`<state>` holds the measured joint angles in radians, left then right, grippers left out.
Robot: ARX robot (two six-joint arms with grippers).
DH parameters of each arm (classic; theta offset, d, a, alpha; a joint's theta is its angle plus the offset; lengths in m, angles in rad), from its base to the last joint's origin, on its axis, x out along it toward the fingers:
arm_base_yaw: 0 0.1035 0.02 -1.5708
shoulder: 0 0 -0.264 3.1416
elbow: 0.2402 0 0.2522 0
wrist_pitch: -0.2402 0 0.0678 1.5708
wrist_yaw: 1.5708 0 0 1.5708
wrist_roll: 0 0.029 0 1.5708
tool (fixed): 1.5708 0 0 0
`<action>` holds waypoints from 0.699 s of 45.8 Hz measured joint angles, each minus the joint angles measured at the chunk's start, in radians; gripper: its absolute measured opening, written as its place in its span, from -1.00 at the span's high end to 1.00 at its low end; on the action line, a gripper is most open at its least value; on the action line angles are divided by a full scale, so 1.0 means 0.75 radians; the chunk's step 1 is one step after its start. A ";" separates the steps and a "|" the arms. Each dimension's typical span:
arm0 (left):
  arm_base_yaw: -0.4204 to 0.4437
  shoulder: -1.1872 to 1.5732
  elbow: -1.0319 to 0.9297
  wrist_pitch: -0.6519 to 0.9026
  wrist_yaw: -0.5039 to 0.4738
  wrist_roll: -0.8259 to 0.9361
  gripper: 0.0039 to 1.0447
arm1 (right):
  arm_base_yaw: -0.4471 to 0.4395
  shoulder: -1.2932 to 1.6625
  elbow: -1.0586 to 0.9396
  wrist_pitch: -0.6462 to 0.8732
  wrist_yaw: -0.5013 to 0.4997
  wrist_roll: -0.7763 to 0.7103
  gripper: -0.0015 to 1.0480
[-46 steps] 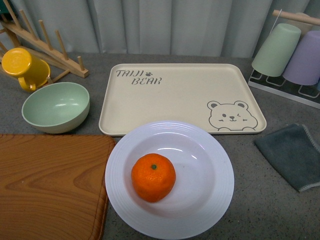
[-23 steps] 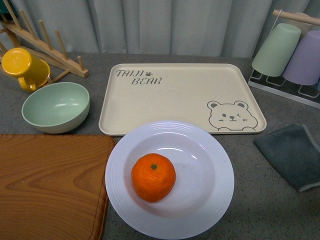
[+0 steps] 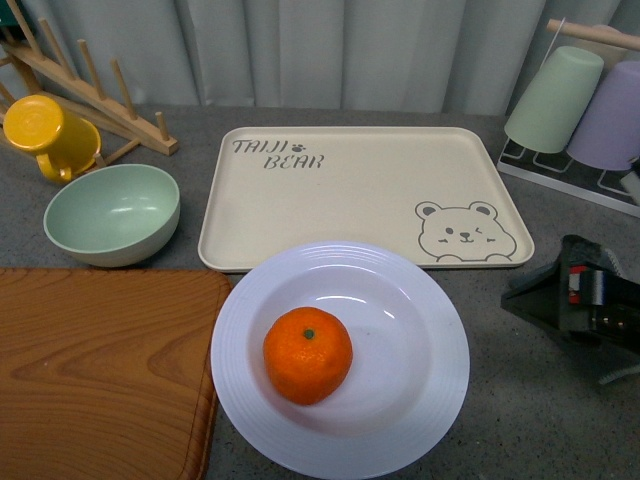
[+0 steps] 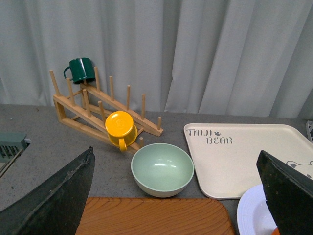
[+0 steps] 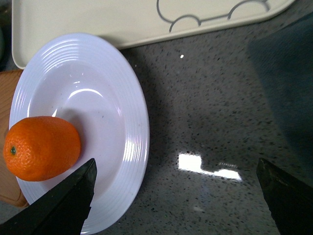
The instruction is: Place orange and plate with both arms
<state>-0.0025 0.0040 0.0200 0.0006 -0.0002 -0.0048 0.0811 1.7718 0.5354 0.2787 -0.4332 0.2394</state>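
I see the orange [image 3: 307, 355] sitting inside the plate [image 3: 410, 320], left of the plate's centre, stem spot up. The plate stands at the near edge of the desk, about midway along it. Its far rim lies right against the near side of the beige bear tray [image 3: 360, 190], which shows only its printed surface.

The right gripper [image 5: 176, 166] hangs low near the right edge of the desk, right of the plate and apart from it. Its fingers are spread wide over bare desktop.

The left gripper [image 4: 176, 156] is out of the front view. On its wrist camera its fingers are also spread wide, gripping nothing.

The pale green bowl [image 3: 112, 213] stands toward the left edge, showing a bare inside. Beyond it a yellow mug [image 3: 45, 135] hangs on the wooden rack [image 3: 90, 85] at the far left corner. A wooden board [image 3: 100, 370] fills the near left corner. Two upturned cups [image 3: 553, 98] stand at the far right corner.
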 joint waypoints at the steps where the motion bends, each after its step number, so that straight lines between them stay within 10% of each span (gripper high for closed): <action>1: 0.000 0.000 0.000 0.000 0.000 0.000 -0.88 | 0.000 0.030 0.016 -0.004 -0.022 0.008 -0.83; 32: 0.000 0.000 0.000 0.000 0.000 0.000 -0.88 | 0.160 0.503 0.294 0.222 -0.284 0.438 -0.83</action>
<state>-0.0025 0.0040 0.0200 0.0006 -0.0002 -0.0048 0.2008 2.1490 0.7559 0.4450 -0.6464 0.5682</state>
